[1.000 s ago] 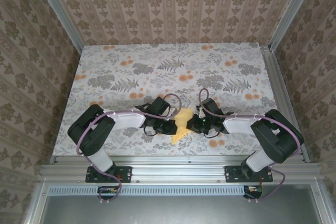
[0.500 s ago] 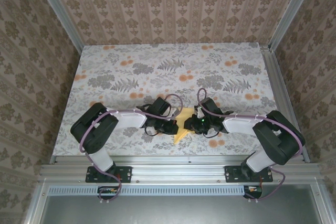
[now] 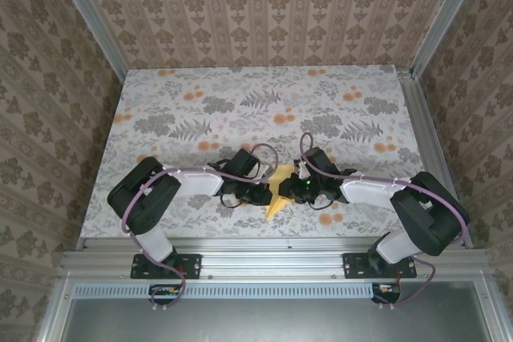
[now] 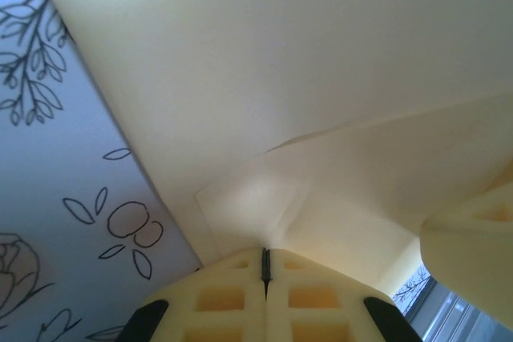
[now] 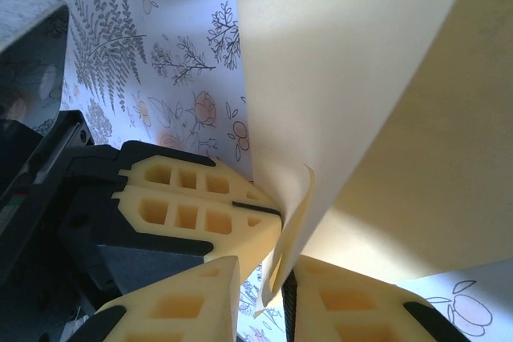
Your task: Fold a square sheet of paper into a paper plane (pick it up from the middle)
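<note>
Left pincer (image 4: 264, 255) clamps the folded pale-yellow square sheet of paper (image 4: 321, 78); right pincer (image 5: 278, 278), just beside, stands narrowly parted around its edge.

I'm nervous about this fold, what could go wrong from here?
The left gripper pinches the square sheet of paper at a puckered spot, so pulling might tear it. The right gripper has its jaws slightly apart around a curled edge; closing could crease it crookedly.

Paper (image 3: 275, 207) btw L gripper (image 3: 264, 194) & R gripper (image 3: 293, 191)
</note>
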Controlling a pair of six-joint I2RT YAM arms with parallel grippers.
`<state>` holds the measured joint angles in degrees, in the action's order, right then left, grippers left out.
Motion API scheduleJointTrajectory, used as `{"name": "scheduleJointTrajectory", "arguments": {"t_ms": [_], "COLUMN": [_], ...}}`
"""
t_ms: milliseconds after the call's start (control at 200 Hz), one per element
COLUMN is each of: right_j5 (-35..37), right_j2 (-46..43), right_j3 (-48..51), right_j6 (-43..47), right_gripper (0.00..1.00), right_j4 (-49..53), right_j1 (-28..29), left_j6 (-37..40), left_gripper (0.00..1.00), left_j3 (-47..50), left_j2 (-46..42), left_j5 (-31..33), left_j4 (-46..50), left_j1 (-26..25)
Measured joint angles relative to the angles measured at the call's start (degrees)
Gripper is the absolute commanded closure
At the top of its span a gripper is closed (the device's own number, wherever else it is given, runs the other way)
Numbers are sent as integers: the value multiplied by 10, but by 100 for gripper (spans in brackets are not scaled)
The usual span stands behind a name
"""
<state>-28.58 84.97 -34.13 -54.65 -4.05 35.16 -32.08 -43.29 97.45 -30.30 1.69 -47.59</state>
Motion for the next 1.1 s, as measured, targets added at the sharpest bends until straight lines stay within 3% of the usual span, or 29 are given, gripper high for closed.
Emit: {"name": "scheduleJointTrajectory", "arguments": {"t_ms": [1100], "right_j5": [-11], "right_j2": [75], "right_j3": [-50], "right_j6": [4], "right_gripper": [82], "right_j4": [-4], "right_j1": [13], "left_j6": [-8], "left_gripper": [100], "left_j3": [74], "left_j2": [-40], "left_j5": [-21], "left_j4": [-78], "left_j1": [31]}}
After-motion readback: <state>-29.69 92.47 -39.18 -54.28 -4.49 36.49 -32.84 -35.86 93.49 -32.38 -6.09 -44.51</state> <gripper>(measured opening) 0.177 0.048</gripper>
